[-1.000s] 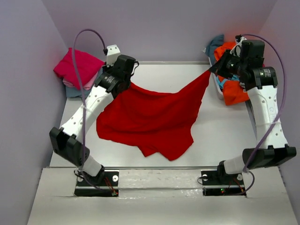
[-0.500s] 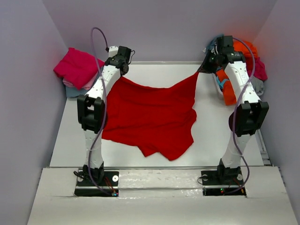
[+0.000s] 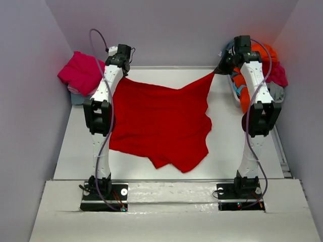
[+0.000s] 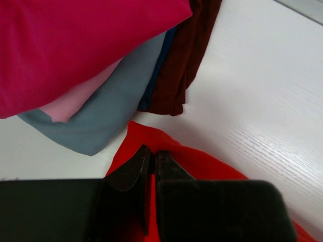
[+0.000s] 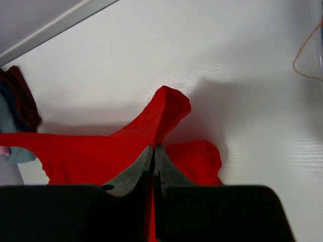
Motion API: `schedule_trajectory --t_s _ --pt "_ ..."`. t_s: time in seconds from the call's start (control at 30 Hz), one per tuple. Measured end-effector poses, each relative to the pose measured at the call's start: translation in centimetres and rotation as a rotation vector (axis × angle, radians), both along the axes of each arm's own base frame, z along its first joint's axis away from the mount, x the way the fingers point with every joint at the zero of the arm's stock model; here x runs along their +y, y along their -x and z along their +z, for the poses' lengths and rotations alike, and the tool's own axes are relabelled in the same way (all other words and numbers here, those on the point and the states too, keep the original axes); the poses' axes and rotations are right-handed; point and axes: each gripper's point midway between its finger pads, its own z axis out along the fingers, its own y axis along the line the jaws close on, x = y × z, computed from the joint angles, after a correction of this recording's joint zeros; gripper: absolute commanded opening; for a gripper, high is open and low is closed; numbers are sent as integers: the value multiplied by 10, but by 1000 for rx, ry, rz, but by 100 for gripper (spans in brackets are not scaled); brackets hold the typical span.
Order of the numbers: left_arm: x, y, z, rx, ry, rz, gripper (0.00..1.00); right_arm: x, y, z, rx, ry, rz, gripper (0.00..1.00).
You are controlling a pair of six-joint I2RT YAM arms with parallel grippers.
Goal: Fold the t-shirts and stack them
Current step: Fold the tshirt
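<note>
Both arms have reached farther toward the frame top, drawing the red t-shirt [image 3: 161, 121] taut across frame centre. Upper left: folded stack [image 3: 81, 73] already built; left gripper [image 3: 121, 60] clamped on a red corner. Upper right: right gripper [image 3: 221, 68] clamped likewise; unfolded pile [image 3: 262, 53] remains. Only the wrist views reveal the stack's maroon layer [image 4: 176, 65].
</note>
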Motion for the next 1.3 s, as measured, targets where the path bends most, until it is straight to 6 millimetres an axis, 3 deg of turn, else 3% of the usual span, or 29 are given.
schedule_trajectory --t_s 0.27,0.53,0.73,0.9,1.07,1.17,1.3 --pt "15 1 -29 72 28 14 6 14 -21 -8 -8 -60 56 7" --pt "11 3 -33 85 36 4 6 22 -21 -38 65 -98 90 7" --pt "11 9 -48 124 38 0 6 21 -10 -63 138 -92 93 7" --pt "12 37 -82 219 40 0 6 20 19 -73 204 -84 99 7" --pt "13 68 -92 280 58 1 6 18 53 -43 179 -76 106 7" --pt "13 76 -79 255 71 2 6 17 78 -18 139 -69 114 7" --pt "11 74 -51 184 93 1 6 16 98 0 107 -62 120 7"
